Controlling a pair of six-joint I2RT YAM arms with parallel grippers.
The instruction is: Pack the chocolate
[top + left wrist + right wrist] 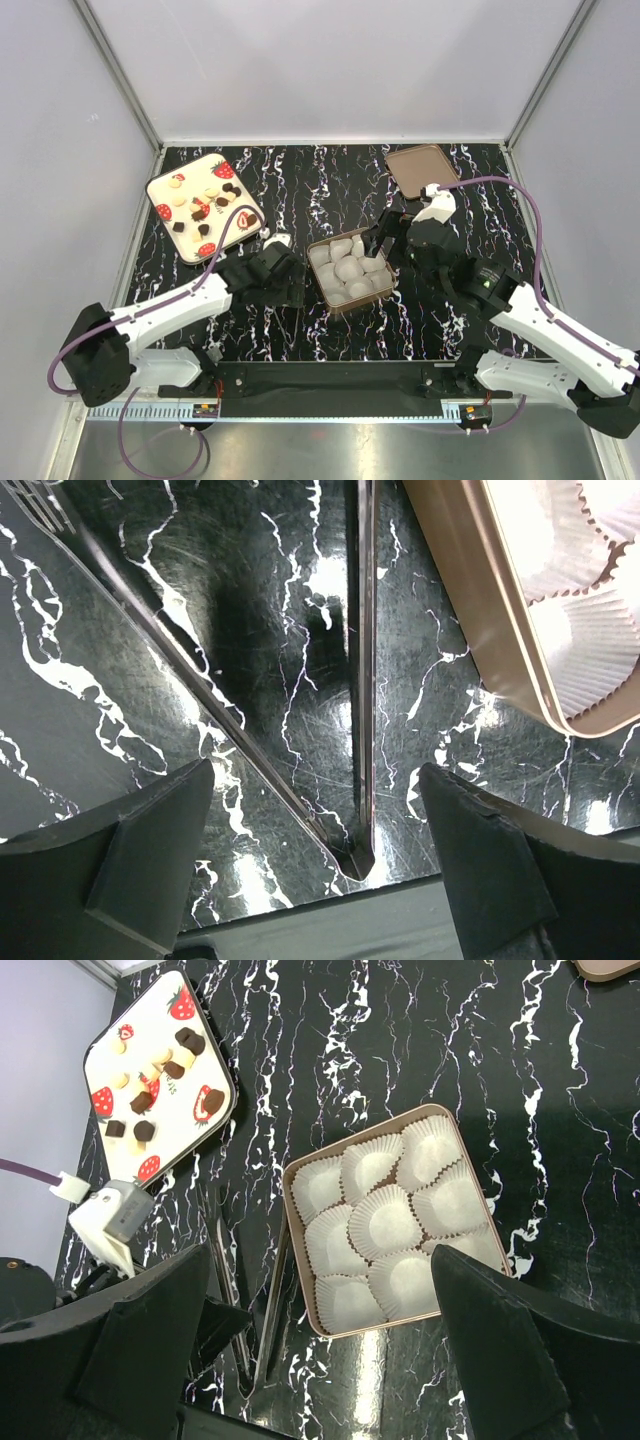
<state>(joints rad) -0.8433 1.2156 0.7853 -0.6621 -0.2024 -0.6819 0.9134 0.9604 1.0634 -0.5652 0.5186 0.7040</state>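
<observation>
The chocolate [203,229], small dark brown and cream-white pieces, lies on a cream plate with strawberry prints [160,188] at the far left; it also shows in the right wrist view [187,1039]. A brown tin [335,304] of empty white paper cups [388,1222] sits mid-table. Metal tongs [364,680] lie flat on the table left of the tin, their joint between my left fingers. My left gripper [315,850] is open and empty just above the tongs. My right gripper [320,1340] is open and empty, hovering over the tin's far side.
The tin's brown lid [422,166] lies at the far right. The tin's corner [470,620] is close to my left gripper's right finger. The two grippers flank the tin. Grey walls enclose the black marble table [300,180].
</observation>
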